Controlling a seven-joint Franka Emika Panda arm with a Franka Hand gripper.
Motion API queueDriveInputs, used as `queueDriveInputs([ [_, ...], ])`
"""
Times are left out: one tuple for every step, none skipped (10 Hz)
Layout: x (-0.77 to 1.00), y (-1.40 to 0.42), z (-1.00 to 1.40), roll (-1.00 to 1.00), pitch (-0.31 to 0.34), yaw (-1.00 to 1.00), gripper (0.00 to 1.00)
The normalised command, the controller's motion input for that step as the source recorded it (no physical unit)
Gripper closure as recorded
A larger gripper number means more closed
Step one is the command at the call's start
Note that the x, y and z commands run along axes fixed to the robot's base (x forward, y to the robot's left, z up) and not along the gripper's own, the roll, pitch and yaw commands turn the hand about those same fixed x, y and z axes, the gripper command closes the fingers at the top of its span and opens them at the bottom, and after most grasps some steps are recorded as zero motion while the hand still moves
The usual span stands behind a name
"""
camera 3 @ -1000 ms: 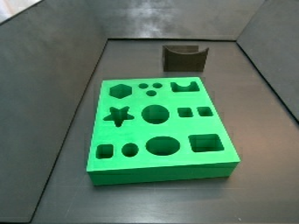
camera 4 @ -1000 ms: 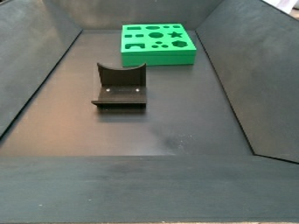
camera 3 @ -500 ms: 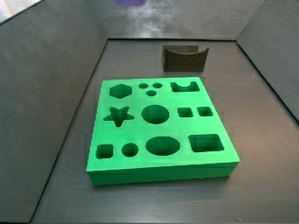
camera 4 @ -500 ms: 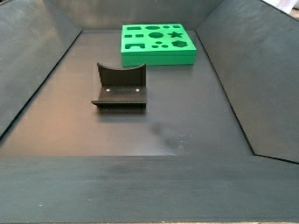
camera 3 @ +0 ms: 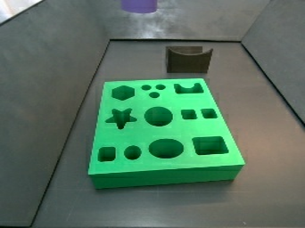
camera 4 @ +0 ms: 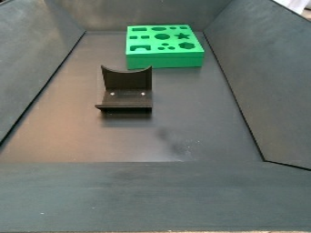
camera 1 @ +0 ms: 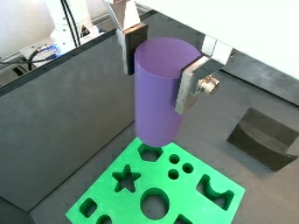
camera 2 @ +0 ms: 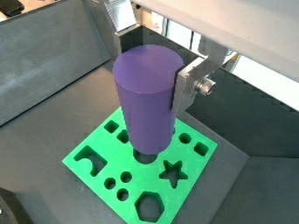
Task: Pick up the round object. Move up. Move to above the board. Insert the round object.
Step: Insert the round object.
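Observation:
My gripper (camera 1: 162, 63) is shut on the round object (camera 1: 162, 87), a matte purple upright cylinder, with its silver fingers (camera 1: 191, 83) on both sides. It also shows in a wrist view (camera 2: 149, 96). The cylinder hangs high above the board (camera 1: 117, 203), a bright green block with many cut-out holes, also seen in a wrist view (camera 2: 93, 155). In a side view only the cylinder's lower end (camera 3: 139, 5) shows at the frame's top edge, above the board (camera 3: 163, 126). In a side view the board (camera 4: 165, 44) lies at the far end and the gripper is out of view.
The dark grey notched block (camera 3: 187, 59) stands on the floor behind the board and shows in a side view (camera 4: 124, 91) and a wrist view (camera 1: 267, 137). Sloped dark walls (camera 3: 53, 53) enclose the floor on all sides.
The purple cylinder's lower end has come into the top of a side view and now shows more than half a second ago. Board and notched block have not moved.

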Motion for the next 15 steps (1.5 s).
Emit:
queueDriveInputs([
  [0.08, -0.23, -0.28, 0.01, -0.080, 0.01, 1.00],
  [0.13, -0.25, -0.33, 0.03, -0.083, 0.02, 1.00],
  [0.10, -0.26, -0.38, 0.07, -0.074, 0.02, 1.00],
  [0.00, -0.21, -0.30, 0.08, -0.069, 0.01, 1.00],
  [0.00, -0.19, -0.30, 0.09, -0.074, 0.01, 1.00],
  [0.00, -0.19, -0.37, 0.12, -0.067, 0.02, 1.00],
  [0.00, -0.28, -0.40, 0.24, -0.031, 0.02, 1.00],
  [0.04, -0.28, -0.41, 0.26, -0.013, 0.01, 1.00],
  [0.11, -0.27, -0.43, 0.26, -0.020, 0.00, 1.00],
  [0.18, -0.23, -0.44, 0.27, -0.039, 0.01, 1.00],
  [0.23, -0.18, -0.44, 0.25, -0.064, 0.03, 1.00],
  [0.27, -0.12, -0.43, 0.25, -0.077, 0.06, 1.00],
  [0.29, -0.11, -0.40, 0.23, -0.074, 0.05, 1.00],
  [0.31, -0.11, -0.39, 0.22, -0.066, 0.03, 1.00],
  [0.36, -0.08, -0.38, 0.21, -0.057, 0.05, 1.00],
])
